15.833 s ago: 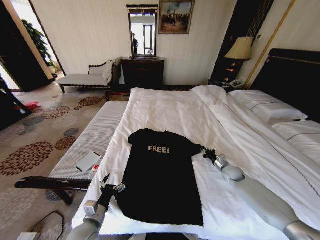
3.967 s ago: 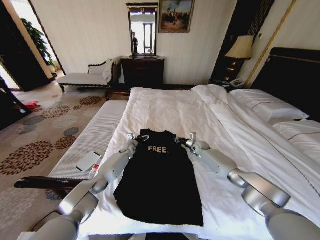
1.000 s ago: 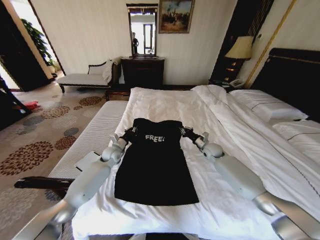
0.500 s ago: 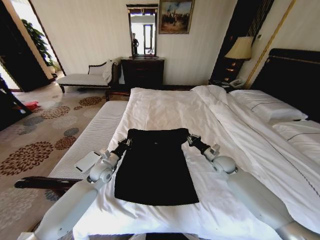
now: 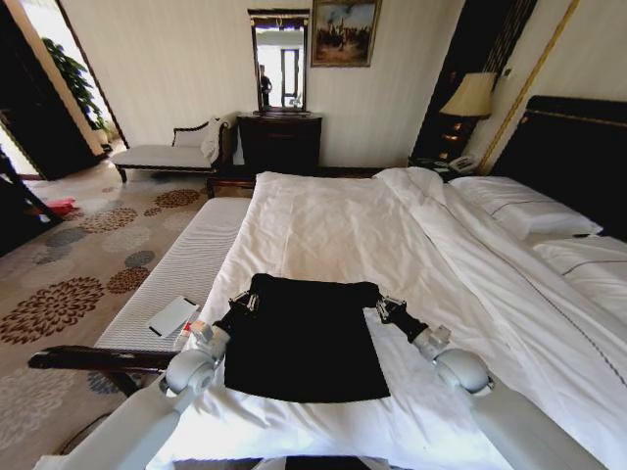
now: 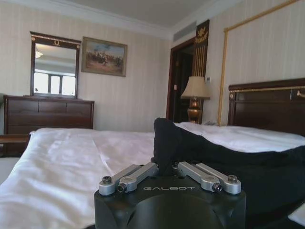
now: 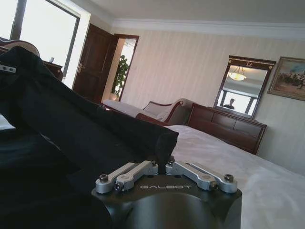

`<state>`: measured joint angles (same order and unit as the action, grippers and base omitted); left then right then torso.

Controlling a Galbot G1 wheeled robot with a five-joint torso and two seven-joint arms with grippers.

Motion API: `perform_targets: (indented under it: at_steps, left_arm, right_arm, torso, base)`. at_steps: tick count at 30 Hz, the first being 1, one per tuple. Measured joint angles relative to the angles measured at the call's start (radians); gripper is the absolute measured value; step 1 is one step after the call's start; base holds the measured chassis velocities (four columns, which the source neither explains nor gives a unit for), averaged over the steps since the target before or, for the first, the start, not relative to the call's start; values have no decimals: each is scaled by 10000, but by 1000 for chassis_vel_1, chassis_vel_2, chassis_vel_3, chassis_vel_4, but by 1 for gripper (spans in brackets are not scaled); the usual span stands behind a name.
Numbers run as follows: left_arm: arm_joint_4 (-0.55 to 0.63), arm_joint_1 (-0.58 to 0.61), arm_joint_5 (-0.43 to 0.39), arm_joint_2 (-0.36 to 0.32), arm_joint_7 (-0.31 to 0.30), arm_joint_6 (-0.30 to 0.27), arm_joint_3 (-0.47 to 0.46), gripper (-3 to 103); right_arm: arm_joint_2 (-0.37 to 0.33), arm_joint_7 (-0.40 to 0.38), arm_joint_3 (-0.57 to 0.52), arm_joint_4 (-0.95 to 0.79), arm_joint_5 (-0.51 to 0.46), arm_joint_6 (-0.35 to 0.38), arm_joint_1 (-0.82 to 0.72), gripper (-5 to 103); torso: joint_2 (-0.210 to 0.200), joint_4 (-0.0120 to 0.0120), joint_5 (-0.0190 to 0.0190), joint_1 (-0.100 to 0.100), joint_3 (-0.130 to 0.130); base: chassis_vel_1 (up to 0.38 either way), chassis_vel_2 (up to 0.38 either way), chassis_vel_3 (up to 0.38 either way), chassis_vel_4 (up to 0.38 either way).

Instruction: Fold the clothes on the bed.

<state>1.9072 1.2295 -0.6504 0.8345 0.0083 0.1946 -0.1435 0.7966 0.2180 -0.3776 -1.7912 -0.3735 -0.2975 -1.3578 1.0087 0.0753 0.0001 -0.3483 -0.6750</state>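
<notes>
Both sets of jaws are pinched shut on the black T-shirt [image 5: 304, 333]: the left gripper [image 5: 243, 301] and right gripper [image 5: 380, 306] each hold a top corner. They have pulled that edge closer to the bed's [image 5: 333, 215] near side, hiding the white letters.

Black T-shirt [image 5: 304, 338], top edge doubled back over its lower half, on the white-duveted bed [image 5: 333, 220].
</notes>
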Motion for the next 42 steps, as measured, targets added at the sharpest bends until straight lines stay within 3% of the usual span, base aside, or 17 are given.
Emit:
perform_targets:
  at_steps: [10,25,42]
  left_arm:
    - [212,1733,997,304,139,392,-341,2]
    - [1044,3384,1310,164,423,734,-1757,2]
    - [1141,5095,2227,608,694,1178,-2242,2]
  right_arm:
    - [371,-157,-627,-285,1167,-541,-1418,2]
    - [938,-145,-1361,-903,2080,-1036,-3388,2]
    - [1459,-200,-1343,-688,2682,-1574,-3989,2]
  torso:
    - [0,-1,-2,0,1]
    - [0,1,0,0,0]
    - [1,0,-2,-1,-1]
  base:
    - [0,0,0,0]
    - [0,0,0,0]
    - [0,0,0,0]
